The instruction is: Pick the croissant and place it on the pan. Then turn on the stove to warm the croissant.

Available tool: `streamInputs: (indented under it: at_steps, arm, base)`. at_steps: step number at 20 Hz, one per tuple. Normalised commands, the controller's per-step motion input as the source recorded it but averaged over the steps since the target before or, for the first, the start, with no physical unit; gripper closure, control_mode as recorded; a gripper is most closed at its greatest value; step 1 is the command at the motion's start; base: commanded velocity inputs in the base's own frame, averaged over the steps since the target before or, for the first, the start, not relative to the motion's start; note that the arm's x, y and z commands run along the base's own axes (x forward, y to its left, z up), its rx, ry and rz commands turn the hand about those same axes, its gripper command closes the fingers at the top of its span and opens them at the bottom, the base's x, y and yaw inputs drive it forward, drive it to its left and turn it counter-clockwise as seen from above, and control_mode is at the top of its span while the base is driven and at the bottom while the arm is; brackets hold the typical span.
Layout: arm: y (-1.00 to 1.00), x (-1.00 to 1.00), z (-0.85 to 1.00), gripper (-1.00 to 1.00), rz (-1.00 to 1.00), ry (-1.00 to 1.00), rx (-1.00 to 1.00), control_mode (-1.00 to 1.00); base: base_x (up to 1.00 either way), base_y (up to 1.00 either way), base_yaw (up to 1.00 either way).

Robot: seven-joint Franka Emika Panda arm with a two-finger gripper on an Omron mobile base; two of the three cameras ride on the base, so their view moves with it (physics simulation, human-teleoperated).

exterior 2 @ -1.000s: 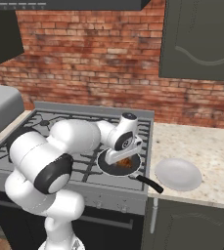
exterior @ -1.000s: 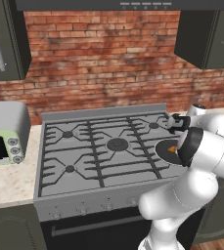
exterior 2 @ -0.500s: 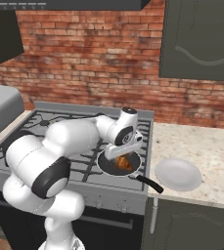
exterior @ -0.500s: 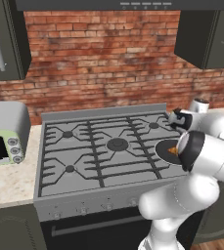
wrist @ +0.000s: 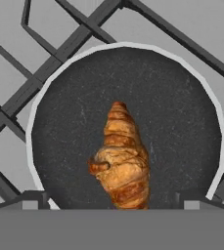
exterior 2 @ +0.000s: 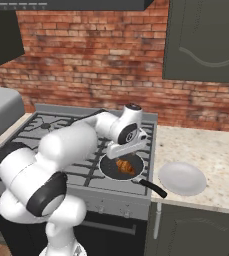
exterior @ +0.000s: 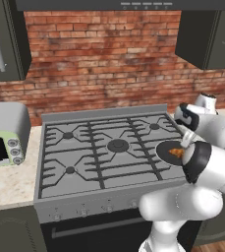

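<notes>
— Looking at the pan (wrist: 182,117), what lies in it?

— The croissant (wrist: 122,158), flat on the black bottom, a little off the middle and clear of the grey rim. From the right base view it shows as a golden lump (exterior 2: 125,166) inside the pan (exterior 2: 106,167).

— And where does the pan sit?

— On the front right burner of the stove (exterior: 99,162), on the black grates. Its long handle (exterior 2: 152,187) points out over the stove's right edge toward the bench (exterior 2: 211,165) on the right, where a white plate (exterior 2: 182,178) rests just beside it.

— The fingers?

— Spread wide and holding nothing. The two dark tips stand far apart, one on either side of the croissant, with the gripper (wrist: 114,200) directly above the pastry and not touching it. The hand (exterior 2: 127,142) hangs just over the pan.

— Anything else?

— A grey-and-green toaster oven (exterior: 3,135) on the bench left of the stove, and a brick wall (exterior: 104,59) behind.
</notes>
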Motion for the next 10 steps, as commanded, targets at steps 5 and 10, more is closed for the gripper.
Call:
streamInputs:
  at_steps: [5, 10]
  arm:
    - [0.0, -0.43, 0.03, -1.0, 0.0, -0.18, 0.0, -1.0]
    - [0.0, -0.42, 0.28, -1.0, 0.0, -0.09, 0.01, -1.0]
  base:
    - [0.0, 0.0, 0.0]
    - [0.0, 0.0, 0.0]
